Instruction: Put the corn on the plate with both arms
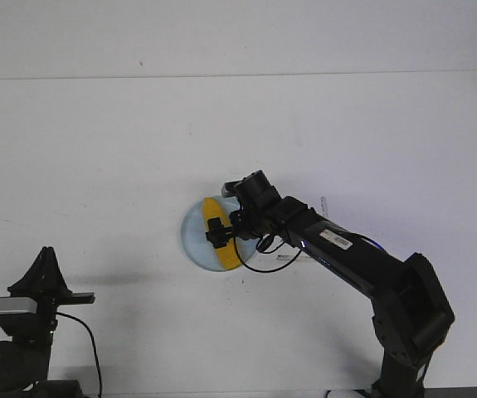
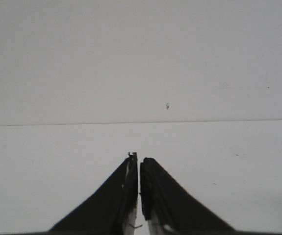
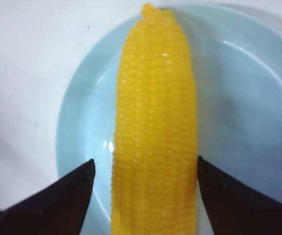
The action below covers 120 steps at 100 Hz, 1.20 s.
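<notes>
Altogether there were two black robot arms, one bright yellow-orange corn cob (image 1: 220,231) and one round pale-blue plastic plate (image 1: 191,235) on the white table (image 1: 97,149). Well to the left of the plate, the left gripper (image 2: 139,169) sat with its fingers pressed together, holding nothing. The corn lay on the plate, between the spread fingers of the right gripper (image 3: 145,171); whether they touched it could not be told.
</notes>
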Each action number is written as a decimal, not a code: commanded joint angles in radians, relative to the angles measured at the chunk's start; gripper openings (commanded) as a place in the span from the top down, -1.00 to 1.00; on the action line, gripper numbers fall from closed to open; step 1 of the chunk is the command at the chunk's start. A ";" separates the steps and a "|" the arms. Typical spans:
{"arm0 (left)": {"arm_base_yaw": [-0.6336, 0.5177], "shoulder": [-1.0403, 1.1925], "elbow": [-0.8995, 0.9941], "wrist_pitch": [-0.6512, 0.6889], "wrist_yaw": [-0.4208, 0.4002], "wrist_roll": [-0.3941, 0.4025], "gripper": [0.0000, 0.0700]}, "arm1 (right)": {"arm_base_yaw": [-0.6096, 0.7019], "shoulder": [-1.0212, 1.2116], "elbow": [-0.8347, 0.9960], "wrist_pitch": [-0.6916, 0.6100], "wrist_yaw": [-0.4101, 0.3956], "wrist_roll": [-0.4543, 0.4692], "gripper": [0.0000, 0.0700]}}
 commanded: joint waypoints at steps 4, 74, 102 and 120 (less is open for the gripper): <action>0.002 -0.002 0.005 0.013 -0.006 -0.005 1.00 | 0.007 -0.010 0.023 0.011 -0.003 0.006 -0.34; 0.002 -0.002 0.005 0.012 -0.006 -0.005 1.00 | -0.114 -0.428 -0.272 0.136 0.451 -0.266 0.73; 0.002 -0.002 0.005 0.012 -0.006 -0.005 1.00 | -0.341 -0.697 -0.569 0.383 0.444 -0.303 0.85; 0.002 -0.002 0.005 0.012 -0.006 -0.005 0.99 | -0.473 -0.912 -0.787 0.596 0.444 -0.372 0.85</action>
